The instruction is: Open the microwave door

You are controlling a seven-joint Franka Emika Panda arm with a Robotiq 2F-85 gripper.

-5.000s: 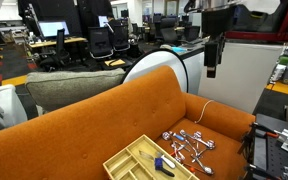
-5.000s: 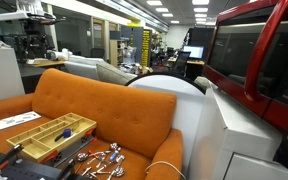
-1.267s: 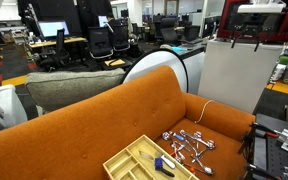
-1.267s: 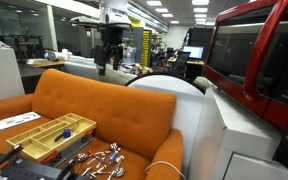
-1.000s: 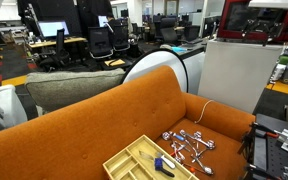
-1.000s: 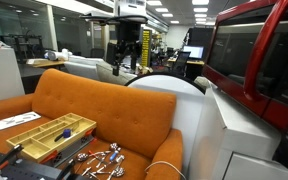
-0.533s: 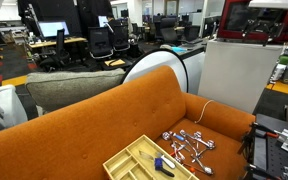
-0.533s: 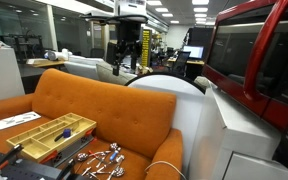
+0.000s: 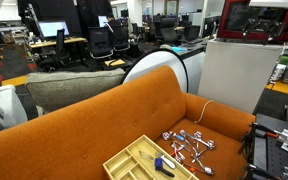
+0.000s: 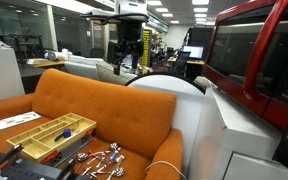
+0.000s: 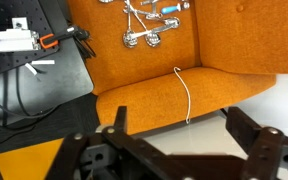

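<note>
The red microwave [image 10: 284,90] stands on a tall white cabinet at the right in an exterior view, and shows at the top right in the other [image 9: 236,18]. The microwave door [image 10: 246,50] is a red frame around a dark reflective window. I cannot tell whether it is ajar. My gripper [image 10: 127,58] hangs open and empty above the sofa back, well to the left of the microwave and apart from it. In the wrist view its two dark fingers [image 11: 184,135] are spread wide over the sofa's edge and the white cabinet top.
An orange sofa [image 9: 114,120] carries a yellow compartment tray [image 9: 144,160], loose metal parts [image 9: 189,143] and a white cord [image 11: 184,95]. The white cabinet [image 9: 229,75] stands beside it. Office desks and chairs fill the background.
Over five seconds the gripper travelled across towards the microwave side. In the last second nothing has visibly moved; the fingers stay open.
</note>
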